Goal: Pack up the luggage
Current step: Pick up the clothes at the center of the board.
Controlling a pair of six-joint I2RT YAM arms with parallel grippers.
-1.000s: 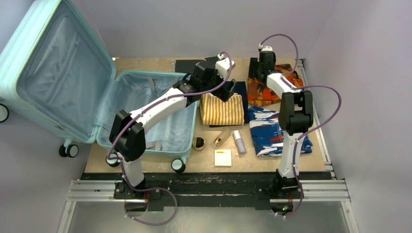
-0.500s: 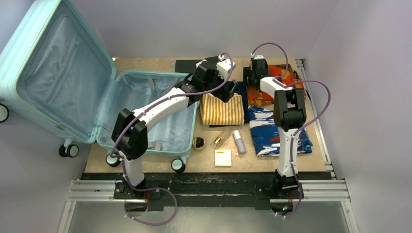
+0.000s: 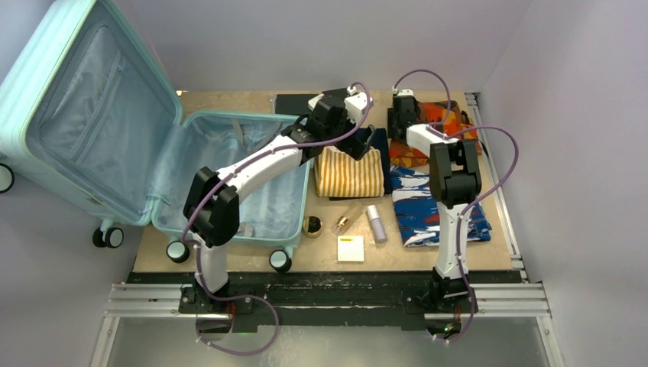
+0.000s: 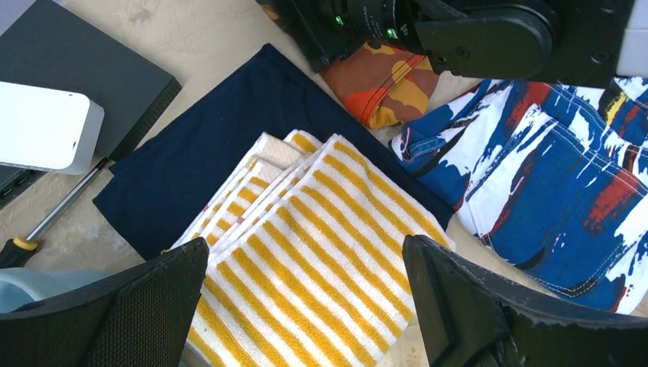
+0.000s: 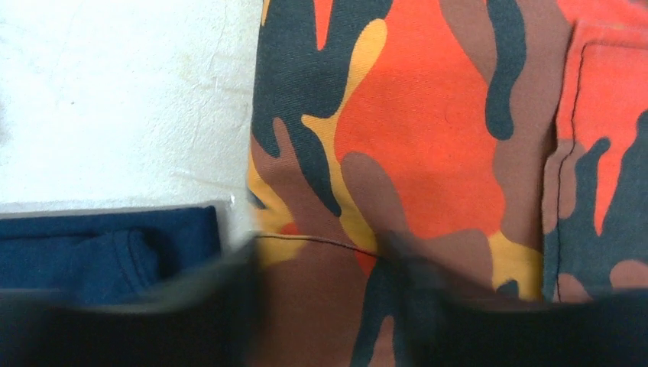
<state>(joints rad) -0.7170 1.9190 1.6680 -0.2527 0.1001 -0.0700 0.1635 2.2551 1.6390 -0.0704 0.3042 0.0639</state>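
The luggage [image 3: 229, 183] lies open at the left, its lid [image 3: 84, 115] raised and its lined base holding only straps. My left gripper [image 3: 359, 145] is open and hovers well above a folded yellow-striped towel [image 3: 349, 173], which fills the space between the fingers in the left wrist view [image 4: 321, 252]. The towel lies on a navy cloth [image 4: 206, 160]. My right gripper [image 3: 401, 126] is low over the left edge of an orange camouflage cloth [image 3: 413, 157]. In the right wrist view its blurred fingers stand apart close above that cloth [image 5: 428, 115].
A blue, white and red cloth [image 3: 428, 206] lies right of the towel. A white tube [image 3: 375, 223], a glass bottle [image 3: 345, 222], a round jar [image 3: 312, 226] and a white-yellow card [image 3: 351, 248] lie in front. A dark box [image 4: 69, 61], a white box [image 4: 42, 126] and a screwdriver [image 4: 46, 222] lie behind.
My right gripper has moved down onto the left part of the camouflage cloth. My left gripper has stayed nearly still over the striped towel.
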